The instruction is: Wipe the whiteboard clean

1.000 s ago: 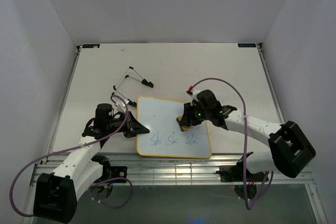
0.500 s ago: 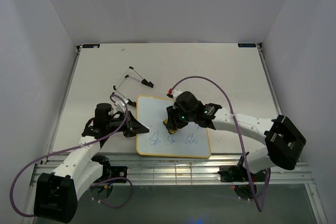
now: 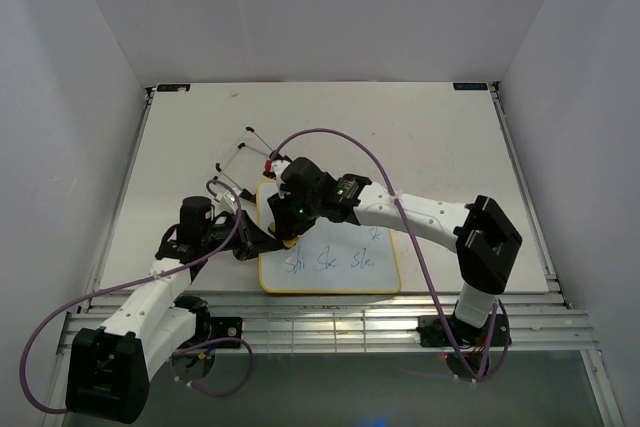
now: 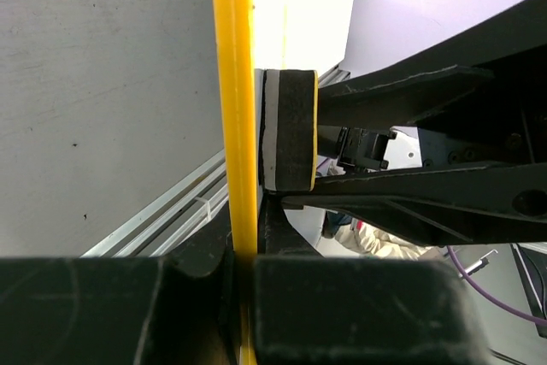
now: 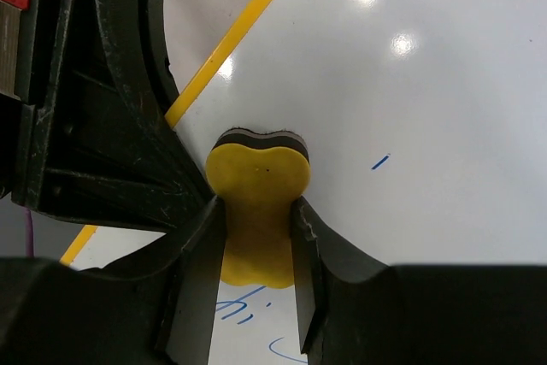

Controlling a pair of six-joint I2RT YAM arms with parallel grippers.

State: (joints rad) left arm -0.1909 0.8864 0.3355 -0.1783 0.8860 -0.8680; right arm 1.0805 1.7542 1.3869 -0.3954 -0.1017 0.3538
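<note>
The whiteboard point(image 3: 350, 237) is held tilted at the table's front centre, with a thin yellow frame point(image 4: 232, 126) and blue handwritten marks point(image 3: 330, 264) along its near part. My left gripper point(image 3: 262, 240) is shut on the board's left edge, the frame pinched between its jaws point(image 4: 244, 297). My right gripper point(image 5: 256, 237) is shut on a small yellow eraser point(image 5: 256, 198). The eraser's dark felt presses on the board close to the left frame, right beside the left gripper. A short blue stroke point(image 5: 380, 161) sits on the white surface further right.
A black wire stand point(image 3: 250, 147) lies on the table behind the board's left corner. Purple cables point(image 3: 330, 137) arch over both arms. A metal rail point(image 3: 330, 322) runs along the near table edge, and white walls close in the sides and back.
My right gripper has swept the eraser leftward across the board, from its right-middle part to the left edge by the left gripper. The left gripper and board have stayed put.
</note>
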